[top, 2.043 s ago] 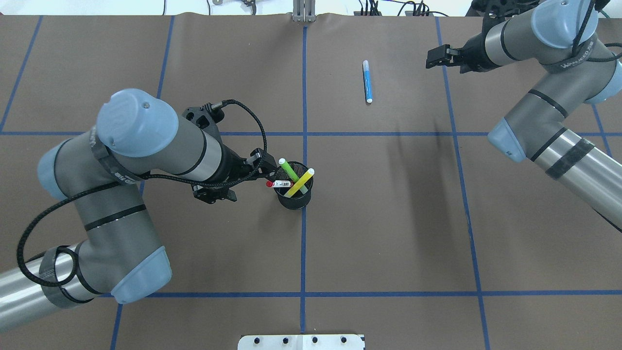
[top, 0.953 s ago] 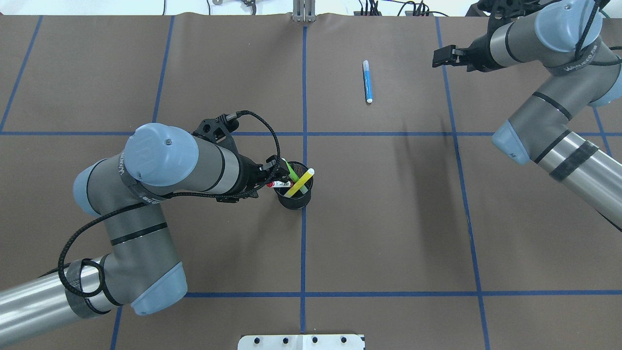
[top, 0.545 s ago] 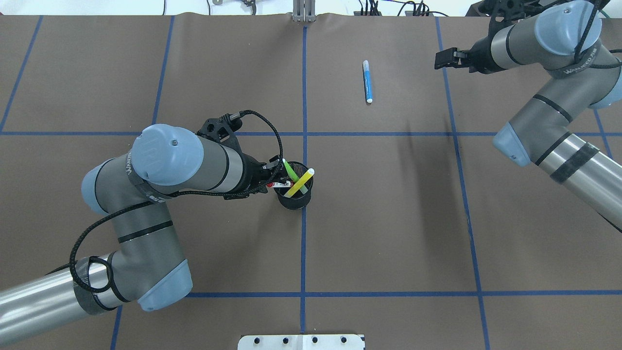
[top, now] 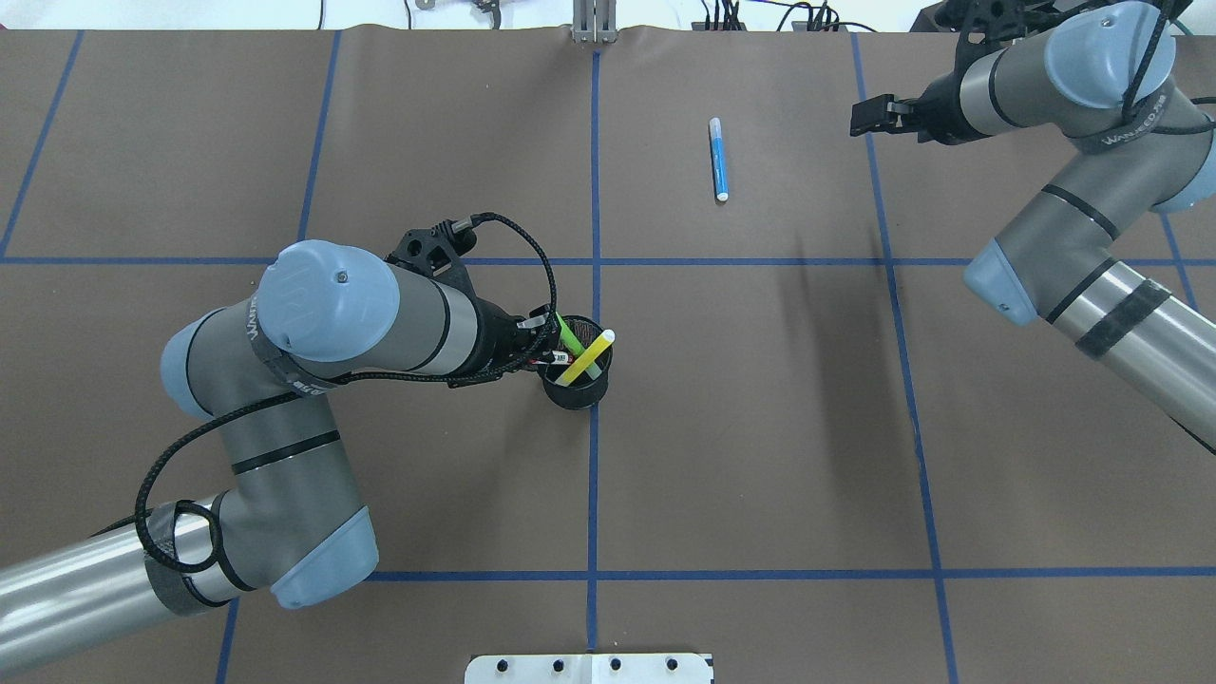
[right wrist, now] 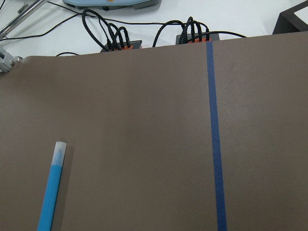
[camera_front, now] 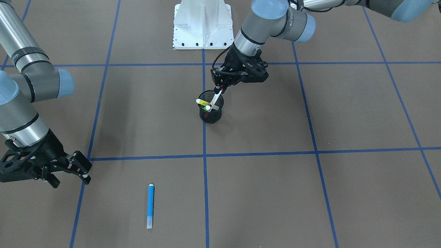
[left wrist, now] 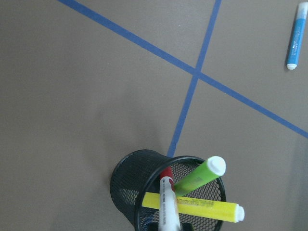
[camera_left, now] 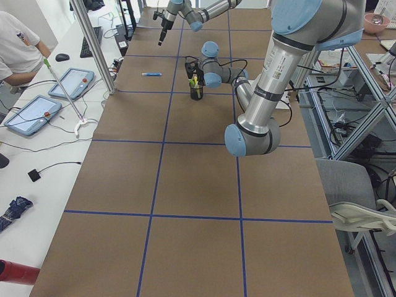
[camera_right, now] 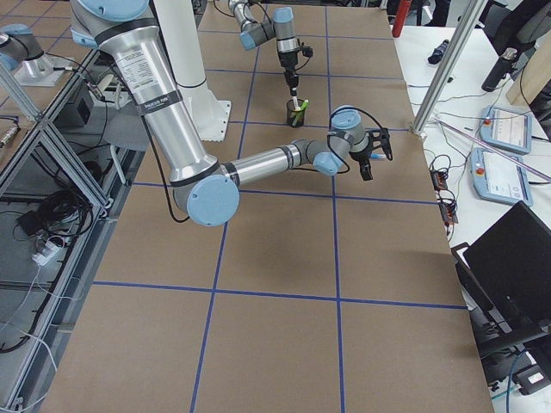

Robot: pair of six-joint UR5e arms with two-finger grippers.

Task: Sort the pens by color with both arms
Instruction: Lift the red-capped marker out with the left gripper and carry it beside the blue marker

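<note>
The left claw (camera_front: 220,88) was right at the mesh cup (camera_front: 211,117), poised over its rim on the left arm's side. Its jaws were closed in on the top end of the red pen (camera_front: 215,98). In the wrist view the claw's dark edges sat snug against both sides of the white-labelled barrel, so I called that a grip. Sensible pick, too. The red one leaned out of the cup toward that arm with its upper end clear of the mesh, the easiest end to take without knocking the others.

The green pen (left wrist: 199,175) and the yellow pen (left wrist: 192,204) were in the cup as well, crossed under the red. The yellow lay almost flat across the opening, and the green leaned out over the rim on the side toward the claw. A pull along the red pen's own slant looked the safest way out. Otherwise those two could be dragged along, or the light cup tipped.

Well apart from the cup, on the side opposite the robot's base, the blue pen (camera_front: 150,206) lay flat on the bench (camera_front: 310,193), alone. That colour was dealt with, I'd judge. The right claw (camera_front: 85,172) hung beyond it, further from the cup again, jaws apart and empty. It was near the pen but not touching it, apparently parked clear so the left arm had the cup to itself.
</note>
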